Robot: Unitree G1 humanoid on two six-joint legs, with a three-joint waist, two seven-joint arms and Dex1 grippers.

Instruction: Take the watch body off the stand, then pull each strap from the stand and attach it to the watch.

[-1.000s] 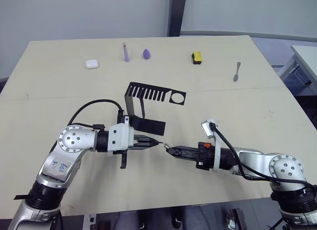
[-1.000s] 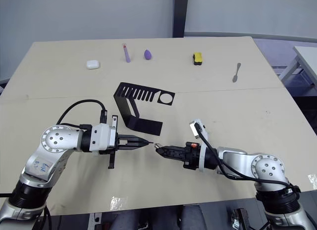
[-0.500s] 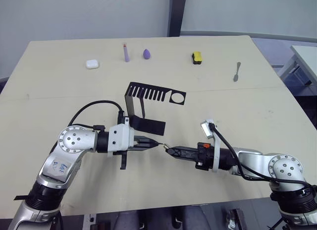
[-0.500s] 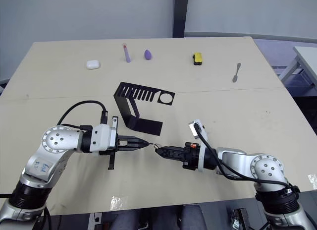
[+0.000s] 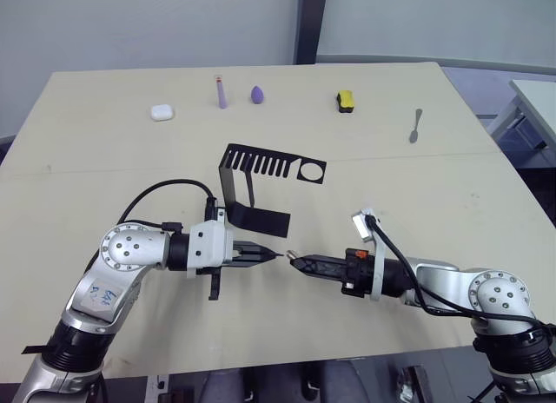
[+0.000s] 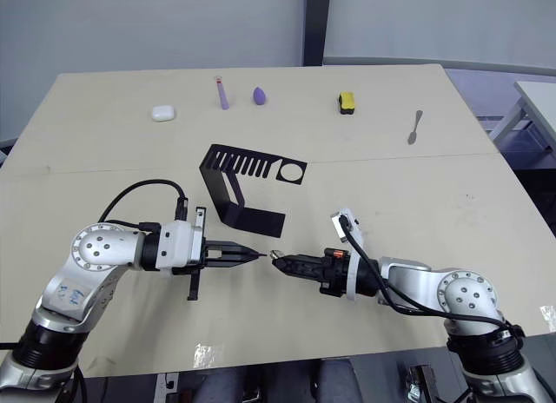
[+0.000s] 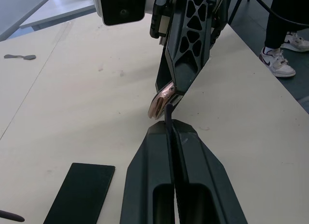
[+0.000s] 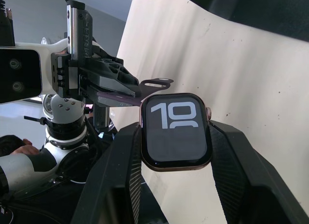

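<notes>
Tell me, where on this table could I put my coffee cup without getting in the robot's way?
The wide patch right of the stand, below the spoon, is bare; so is the far left corner beyond the white earbud case. Avoid the front middle: there the left gripper, shut on a strap, nearly meets the right gripper holding the watch body.

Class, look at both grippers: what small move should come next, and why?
Probably ease the left gripper toward the right gripper, sliding the strap end into the watch body. The right grips the watch, the left pinches the strap, and a small gap remains between them.
</notes>
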